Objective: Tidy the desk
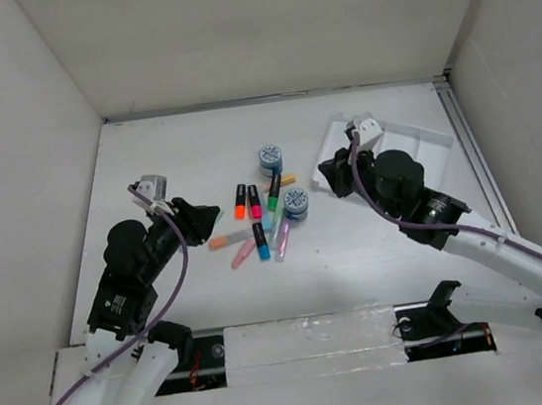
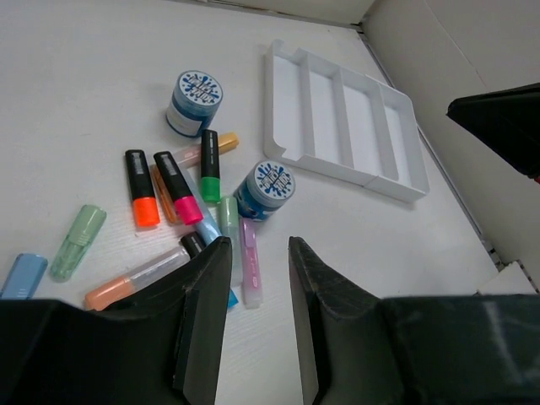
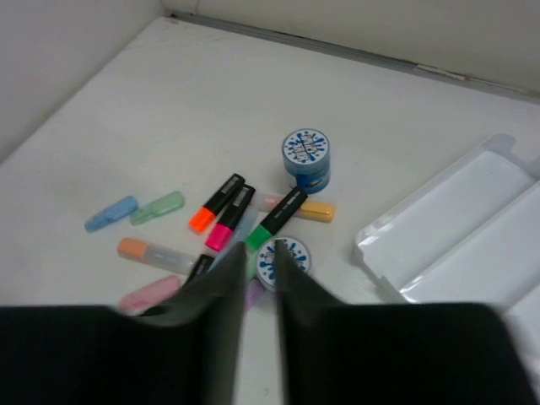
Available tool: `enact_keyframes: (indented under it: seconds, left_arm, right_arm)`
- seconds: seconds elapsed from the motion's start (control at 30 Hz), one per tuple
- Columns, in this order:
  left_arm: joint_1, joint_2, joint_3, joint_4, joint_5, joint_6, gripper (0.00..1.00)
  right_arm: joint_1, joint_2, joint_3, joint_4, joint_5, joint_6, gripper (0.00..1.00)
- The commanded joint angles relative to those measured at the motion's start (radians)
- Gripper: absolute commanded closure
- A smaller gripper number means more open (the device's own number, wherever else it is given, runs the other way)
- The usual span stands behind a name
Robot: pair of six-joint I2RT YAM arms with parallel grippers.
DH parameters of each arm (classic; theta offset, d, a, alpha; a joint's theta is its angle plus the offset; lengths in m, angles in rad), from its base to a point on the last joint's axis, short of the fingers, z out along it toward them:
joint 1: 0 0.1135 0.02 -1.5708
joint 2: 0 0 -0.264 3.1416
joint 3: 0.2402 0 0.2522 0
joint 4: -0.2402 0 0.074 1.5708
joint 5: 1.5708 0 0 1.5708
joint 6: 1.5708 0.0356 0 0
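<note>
The white desk (image 1: 175, 155) holds a heap of highlighters (image 1: 259, 222) in the middle, among them an orange one (image 2: 140, 187), a pink one (image 2: 177, 187) and a green one (image 2: 209, 164). Two round blue tins (image 1: 270, 158) (image 1: 296, 202) stand by them. My left gripper (image 1: 208, 214) is open and empty, hovering just left of the heap; in its wrist view (image 2: 257, 243) a pale purple marker (image 2: 250, 261) lies below the gap. My right gripper (image 1: 325, 170) is narrowly open and empty, above the left edge of the white tray.
A white compartmented tray (image 1: 394, 146) lies at the right, under and behind my right wrist. Two loose pastel pieces, blue (image 3: 110, 213) and green (image 3: 157, 207), lie left of the heap. White walls enclose the desk, with a metal rail (image 1: 472, 151) on the right edge.
</note>
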State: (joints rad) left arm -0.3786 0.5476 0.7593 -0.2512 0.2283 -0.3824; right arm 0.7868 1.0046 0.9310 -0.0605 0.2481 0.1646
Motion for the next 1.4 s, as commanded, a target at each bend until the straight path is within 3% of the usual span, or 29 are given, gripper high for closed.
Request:
enact_keyframes:
  seconds: [0.0,0.03,0.1,0.2,0.27,0.3,0.33,0.43,0.5,0.53,0.63,0.93,1.17,1.37]
  left_arm:
    - [-0.003,0.005,-0.003,0.038,-0.021,-0.003,0.71]
    - [-0.003,0.0,-0.005,0.043,-0.023,-0.012,0.72]
    - [-0.003,-0.02,-0.012,0.059,-0.004,-0.015,0.72]
    - [-0.003,-0.032,-0.034,0.063,-0.044,0.0,1.0]
    - [-0.003,-0.009,-0.034,0.044,-0.083,0.0,1.0]
    - [-0.003,0.0,-0.032,0.043,-0.098,-0.003,1.0]
    - [-0.003,0.009,-0.032,0.043,-0.098,-0.004,1.0]
    - [-0.003,0.029,-0.038,0.044,-0.106,-0.007,0.97]
    - [-0.003,0.04,-0.031,0.03,-0.141,-0.006,0.79]
    - [-0.003,0.043,-0.029,0.027,-0.148,-0.004,0.62]
    - [-0.003,0.046,-0.029,0.029,-0.167,-0.007,0.47]
    - [0.017,0.025,-0.026,0.021,-0.201,-0.013,0.49]
    - [0.017,0.031,-0.028,0.029,-0.19,-0.012,0.5]
    - [0.017,0.029,-0.029,0.03,-0.187,-0.01,0.5]
  right_arm:
    - [0.005,0.014,0.005,0.039,0.026,0.012,0.87]
    - [0.005,0.034,0.015,0.033,0.029,0.012,1.0]
    - [0.005,0.054,0.025,0.031,0.033,0.009,1.0]
    - [0.005,0.107,0.045,0.036,0.045,0.007,1.0]
    - [0.005,0.17,0.075,0.036,0.06,0.007,0.95]
    - [0.005,0.198,0.09,0.033,0.075,0.007,0.83]
    - [0.005,0.23,0.11,0.018,0.079,0.006,0.51]
    - [0.005,0.356,0.189,0.005,0.08,-0.005,0.14]
    - [0.005,0.468,0.271,-0.008,0.08,-0.01,0.06]
    - [0.005,0.512,0.31,-0.045,0.079,-0.019,0.03]
    - [0.005,0.679,0.463,-0.107,0.092,-0.046,0.02]
    - [-0.139,1.029,0.742,-0.16,-0.084,-0.05,0.05]
    - [-0.141,1.144,0.853,-0.174,-0.093,-0.062,0.04]
    - [-0.141,1.212,0.934,-0.205,-0.118,-0.068,0.1]
